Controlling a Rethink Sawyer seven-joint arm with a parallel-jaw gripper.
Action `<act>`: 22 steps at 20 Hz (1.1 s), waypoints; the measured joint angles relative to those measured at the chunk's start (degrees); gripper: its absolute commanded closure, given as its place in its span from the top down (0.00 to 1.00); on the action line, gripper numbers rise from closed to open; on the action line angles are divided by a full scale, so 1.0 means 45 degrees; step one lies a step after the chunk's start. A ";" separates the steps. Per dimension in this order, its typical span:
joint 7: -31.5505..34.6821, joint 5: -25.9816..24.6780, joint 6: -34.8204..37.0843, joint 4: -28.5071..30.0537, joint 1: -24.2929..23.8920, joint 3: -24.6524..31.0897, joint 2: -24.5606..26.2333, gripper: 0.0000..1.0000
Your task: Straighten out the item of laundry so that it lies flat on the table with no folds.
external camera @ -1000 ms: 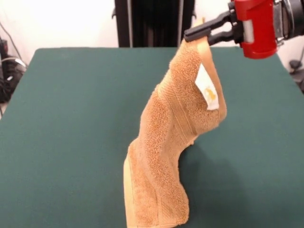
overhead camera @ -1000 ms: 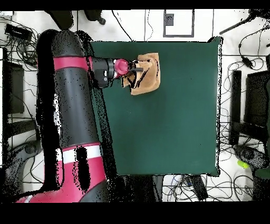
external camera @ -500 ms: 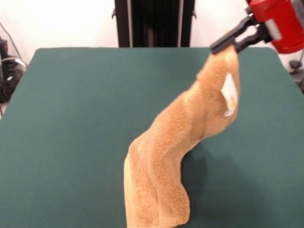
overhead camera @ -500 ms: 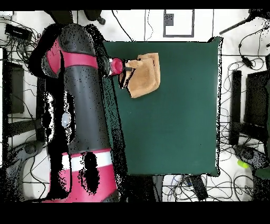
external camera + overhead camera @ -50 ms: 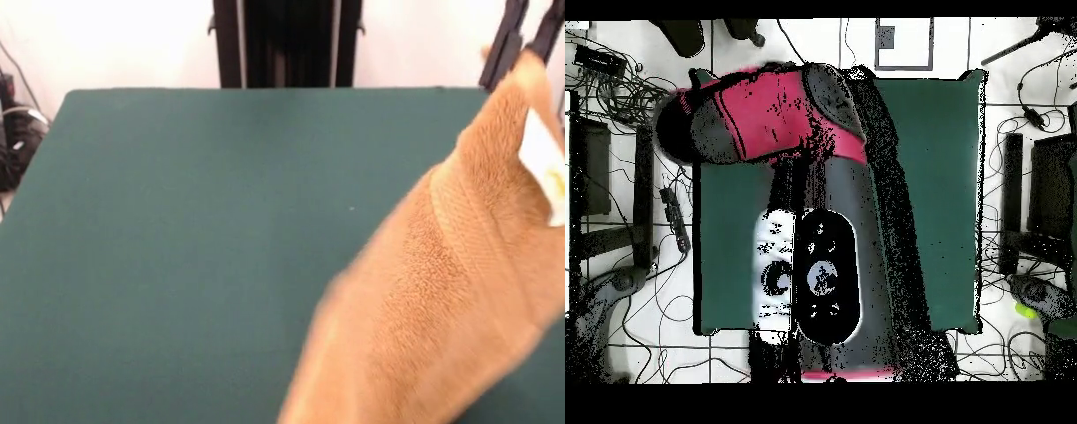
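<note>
front view, gripper (image 5: 528, 37): two dark fingers pinch the towel (image 5: 441, 300) by its top corner, likely to let folds hang out
front view, towel: hangs slanted above the table (image 5: 177, 221), tag (image 5: 546, 168) showing
overhead view: arm (image 5: 805, 200) hides towel and gripper

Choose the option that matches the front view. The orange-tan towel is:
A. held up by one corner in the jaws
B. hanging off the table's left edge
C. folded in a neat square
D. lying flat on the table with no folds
A: the towel hangs stretched from a top corner pinched by the gripper, above the table.
</note>
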 measured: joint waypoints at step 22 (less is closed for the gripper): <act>-0.0001 -0.3440 -0.7786 1.0359 -1.5635 1.5196 0.3680 0.00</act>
